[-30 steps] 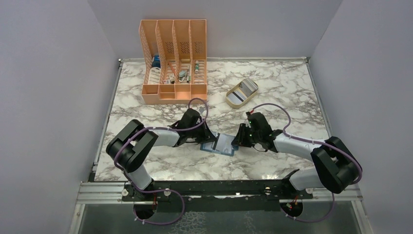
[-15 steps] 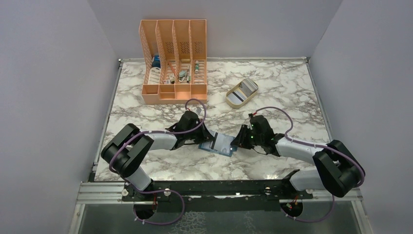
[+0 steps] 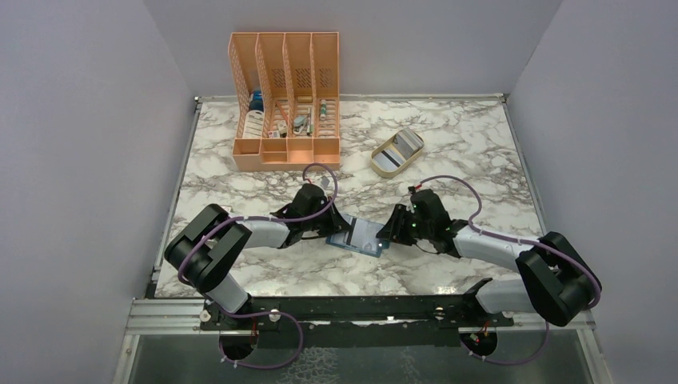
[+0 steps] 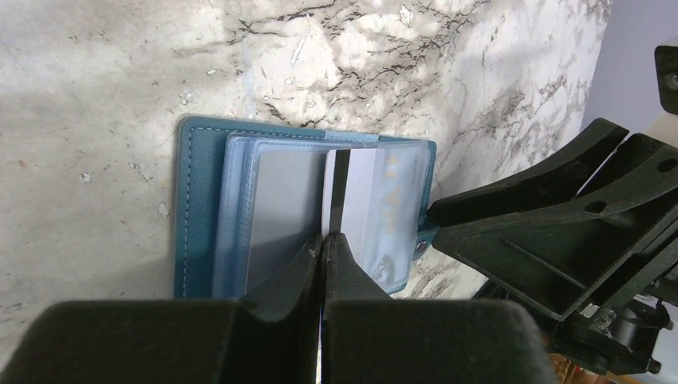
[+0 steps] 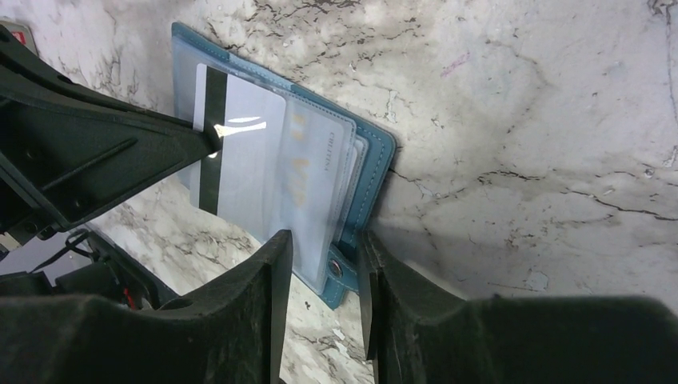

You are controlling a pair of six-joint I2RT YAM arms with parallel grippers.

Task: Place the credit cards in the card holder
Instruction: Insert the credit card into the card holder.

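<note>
The teal-blue folding card holder (image 4: 200, 208) lies open mid-tabletop (image 4: 96, 80), towards the near edge. The left fingers (image 4: 292, 268) are clenched on the edge of a pale, dark-striped plastic card (image 4: 364, 188) lying over the holder's clear slots. The card is probably light, stiff and slick. The right fingers (image 5: 268, 296), parted, straddle the holder's studded edge.

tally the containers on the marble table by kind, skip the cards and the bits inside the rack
orange slotted plastic file rack: 1
beige oval tray: 1
teal-blue folding card holder: 1
total: 3
</note>
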